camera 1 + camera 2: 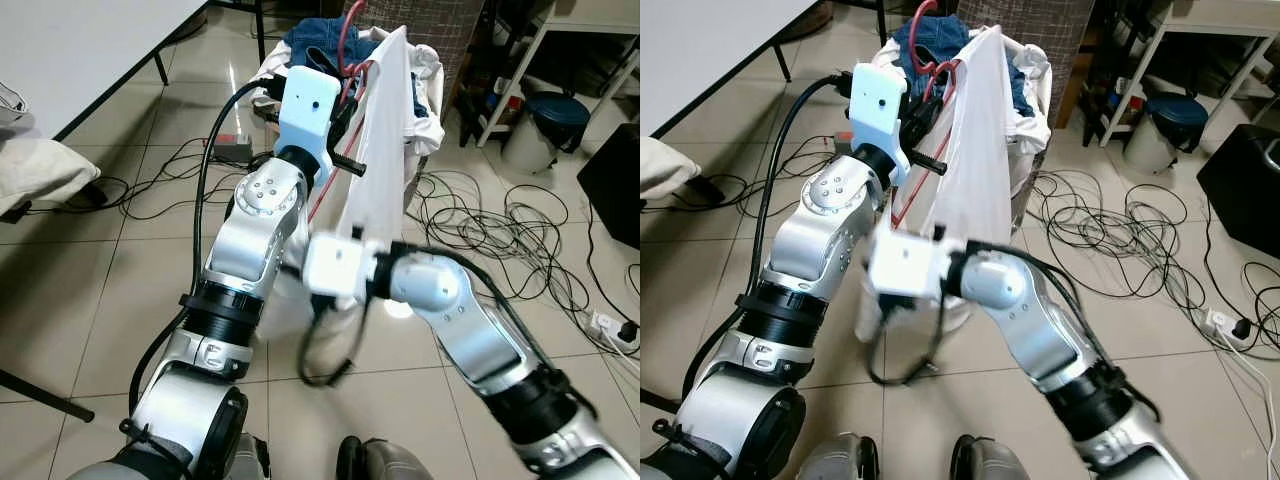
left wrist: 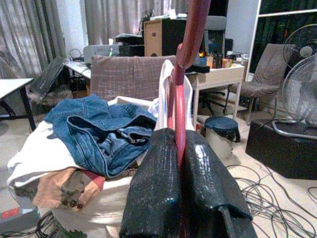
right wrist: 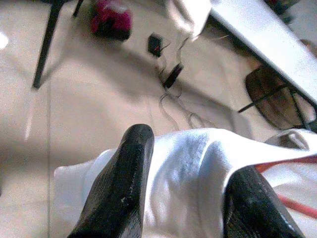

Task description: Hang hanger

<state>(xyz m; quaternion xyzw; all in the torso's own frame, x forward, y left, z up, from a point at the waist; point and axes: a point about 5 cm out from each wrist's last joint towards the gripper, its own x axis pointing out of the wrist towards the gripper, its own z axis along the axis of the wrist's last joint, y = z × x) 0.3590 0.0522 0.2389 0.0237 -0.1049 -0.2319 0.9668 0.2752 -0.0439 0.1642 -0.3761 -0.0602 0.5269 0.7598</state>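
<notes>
Hanger (image 2: pixel 179 106) red, upright, hook up, clamped in left pincer (image 2: pixel 181 183); right pincer (image 3: pixel 185 193), arm bent across, open astride white shirt (image 1: pixel 975 140).

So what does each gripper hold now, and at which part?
The left gripper is shut on the red hanger, on its rod below the hook. The right gripper has the white garment between its open fingers.

jeans (image 2: pixel 106 133), floor cables (image 1: pixel 480 230), fan (image 2: pixel 299 84)
</notes>
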